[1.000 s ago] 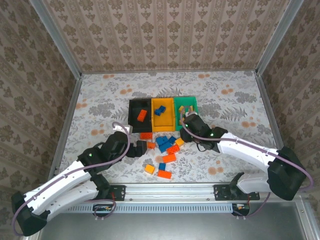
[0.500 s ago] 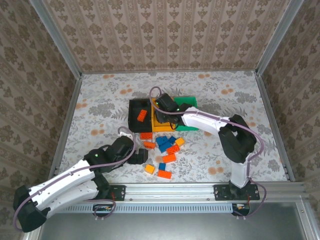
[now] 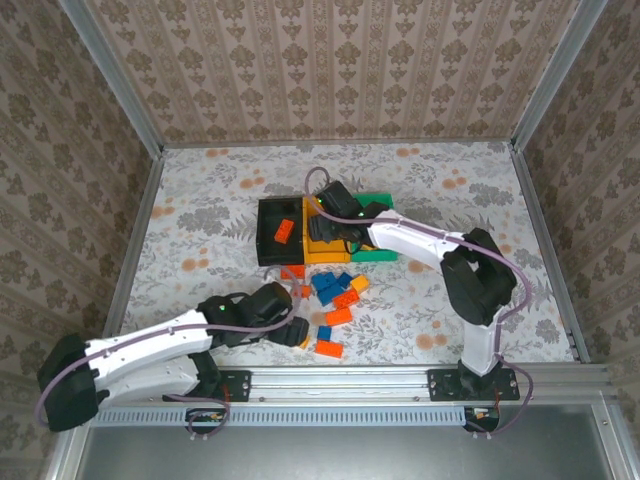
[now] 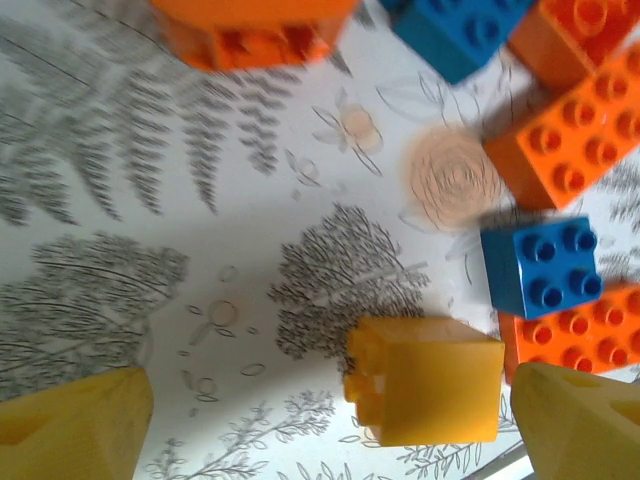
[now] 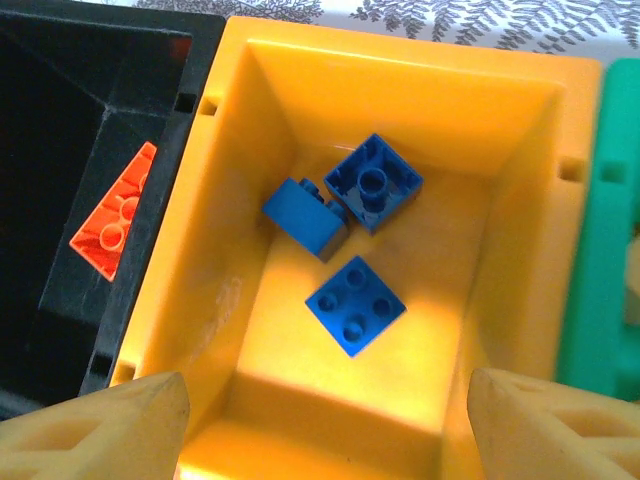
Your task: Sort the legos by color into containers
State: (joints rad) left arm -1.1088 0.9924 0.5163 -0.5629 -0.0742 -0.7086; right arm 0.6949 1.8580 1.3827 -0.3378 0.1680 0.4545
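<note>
the sorting is judged partway done. the right gripper [image 5: 325, 425] is positioned over the orange-yellow bin [image 5: 500, 130], its fingers spread apart and empty. three blue legos [image 5: 356, 305] are seen on that bin's floor, and a red-orange lego [image 5: 115, 215] lies in the black bin [image 5: 60, 90] beside it. near the near edge of the table [image 3: 200, 200], the left gripper [image 4: 330, 425] is poised with fingers wide apart around a yellow lego [image 4: 425, 390], not yet clamped. lowering and closing on it is called for next, then a carry, presumably to the green bin [image 5: 610, 200].
</note>
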